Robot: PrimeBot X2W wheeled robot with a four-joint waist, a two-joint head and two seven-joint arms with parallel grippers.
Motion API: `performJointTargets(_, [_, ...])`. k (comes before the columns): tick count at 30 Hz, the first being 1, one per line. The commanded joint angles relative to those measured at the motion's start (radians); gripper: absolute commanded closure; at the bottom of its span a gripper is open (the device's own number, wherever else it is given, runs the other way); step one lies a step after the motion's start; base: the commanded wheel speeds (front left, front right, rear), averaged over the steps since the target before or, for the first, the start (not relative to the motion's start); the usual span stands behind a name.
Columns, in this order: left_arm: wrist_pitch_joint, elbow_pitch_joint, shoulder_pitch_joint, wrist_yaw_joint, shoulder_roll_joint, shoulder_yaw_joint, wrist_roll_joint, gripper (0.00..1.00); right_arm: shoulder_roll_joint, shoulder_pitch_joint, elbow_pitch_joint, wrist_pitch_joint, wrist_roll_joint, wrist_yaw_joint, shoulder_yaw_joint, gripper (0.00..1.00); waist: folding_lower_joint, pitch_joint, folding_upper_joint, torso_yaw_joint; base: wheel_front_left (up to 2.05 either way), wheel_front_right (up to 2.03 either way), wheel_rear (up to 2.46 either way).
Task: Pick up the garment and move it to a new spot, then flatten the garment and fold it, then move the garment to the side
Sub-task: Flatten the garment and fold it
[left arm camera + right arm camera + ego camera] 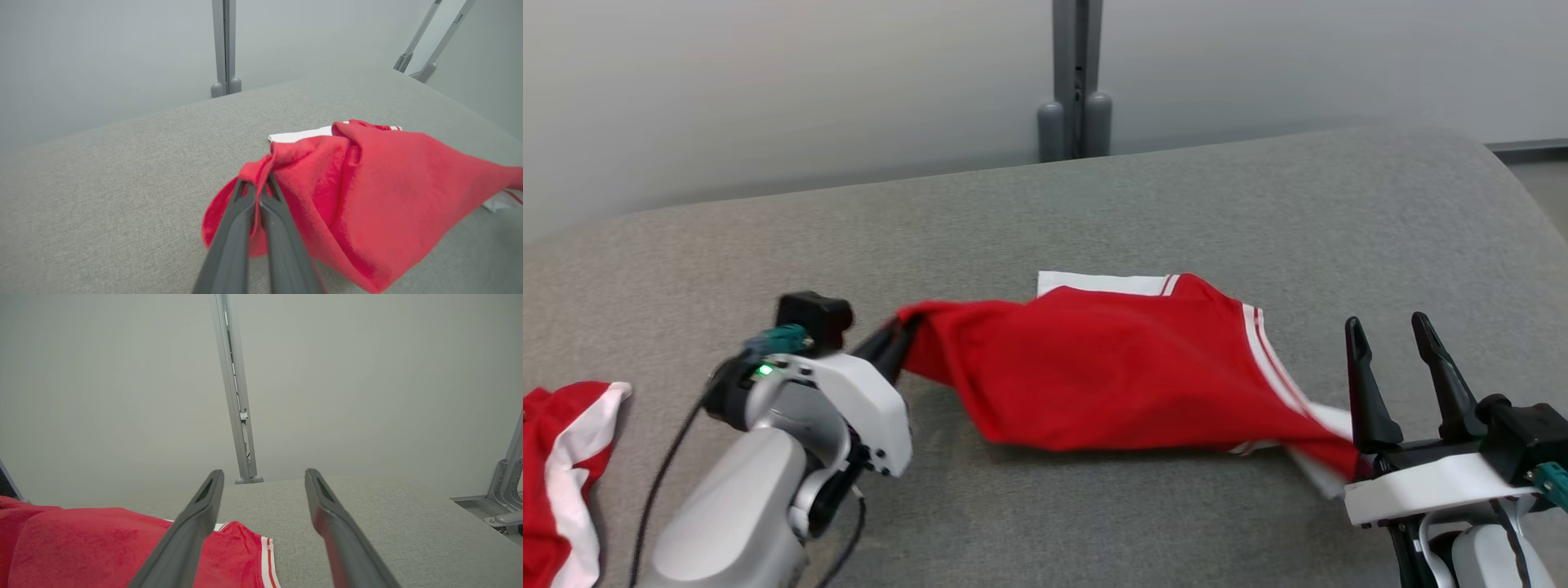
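Pinches the left corner of the red garment (1111, 367) in the left tool (905, 329), fingers pressed together. Holds the right tool (1387, 321) spread and empty, just beside the garment's right end. Has the garment stretched across the middle of the grey bench (1176, 204).

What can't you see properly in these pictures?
Head view: the other red-and-white cloth is cut off by the left edge.
Head view: the red garment has its right corner hidden behind the right gripper.
Left wrist view: the garment is bunched where the left gripper pinches it, so its shape is unclear.
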Motion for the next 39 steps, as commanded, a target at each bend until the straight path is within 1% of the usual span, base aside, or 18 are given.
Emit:
performJointTargets(1, [-0.021,-0.01,-0.013,0.011,0.014,0.015,0.007,1.0,-0.004,0.006,0.0,-0.005,0.006,0.0,-0.006,0.0,0.0,-0.01,-0.0001,0.024,0.0,0.0,0.0])
performJointTargets(5, [-0.106,-0.036,0.028,0.04,0.051,0.073,-0.005,1.0,-0.004,0.003,-0.002,-0.005,0.01,0.0,-0.008,0.0,0.0,-0.011,-0.0001,0.051,0.0,0.0,0.0])
performJointTargets(8, [-0.119,-0.031,0.08,0.063,0.077,0.107,-0.027,1.0,-0.004,0.001,-0.007,-0.005,0.017,0.0,-0.008,0.0,0.0,-0.007,-0.0001,0.06,0.0,0.0,0.0])
performJointTargets(11, [-0.133,-0.036,0.139,0.095,0.105,0.146,-0.053,1.0,-0.004,0.003,-0.014,-0.005,0.018,0.0,-0.018,0.0,0.0,0.003,-0.0001,0.066,0.0,0.0,0.0])
performJointTargets(14, [-0.177,-0.038,0.195,0.14,0.136,0.193,-0.056,1.0,-0.004,0.002,-0.019,-0.005,0.015,0.0,-0.027,0.0,0.0,0.012,-0.0001,0.07,0.0,0.0,0.0])
performJointTargets(16, [-0.198,-0.049,0.224,0.147,0.139,0.206,-0.067,1.0,-0.004,-0.002,-0.021,-0.005,0.012,0.0,-0.034,0.0,0.0,0.016,-0.0001,0.071,0.0,0.0,0.0])
performJointTargets(19, [-0.243,-0.091,0.234,0.156,0.148,0.221,-0.055,1.0,-0.004,-0.006,-0.024,-0.005,0.011,0.0,-0.043,0.0,0.0,0.016,-0.0001,0.076,0.0,0.0,0.0])
performJointTargets(24, [-0.286,-0.2,0.211,0.188,0.147,0.221,-0.023,1.0,-0.004,-0.006,-0.021,-0.005,0.013,0.0,-0.038,0.0,0.0,0.001,-0.0001,0.076,0.0,0.0,0.0])
performJointTargets(26, [-0.287,-0.251,0.212,0.205,0.149,0.22,-0.01,1.0,-0.004,-0.003,-0.019,-0.005,0.016,0.0,-0.038,0.0,0.0,-0.005,-0.0001,0.073,0.0,0.0,0.0])
performJointTargets(30, [-0.24,-0.31,0.238,0.231,0.152,0.205,-0.009,1.0,-0.004,0.006,-0.014,-0.005,0.02,0.0,-0.036,0.0,0.0,-0.008,-0.0001,0.064,0.0,0.0,0.0])
performJointTargets(34, [-0.198,-0.275,0.276,0.24,0.151,0.198,-0.033,1.0,-0.004,0.003,-0.007,-0.005,0.027,0.0,-0.026,0.0,0.0,-0.002,-0.0001,0.054,0.0,0.0,0.0])
performJointTargets(36, [-0.197,-0.258,0.283,0.238,0.149,0.198,-0.042,1.0,-0.004,0.001,-0.005,-0.005,0.03,0.0,-0.025,0.0,0.0,0.0,-0.0001,0.052,0.0,0.0,0.0])
performJointTargets(39, [-0.199,-0.184,0.299,0.227,0.144,0.198,-0.054,1.0,-0.004,-0.004,-0.001,-0.005,0.032,0.0,-0.023,0.0,0.0,0.005,-0.0001,0.047,0.0,0.0,0.0])
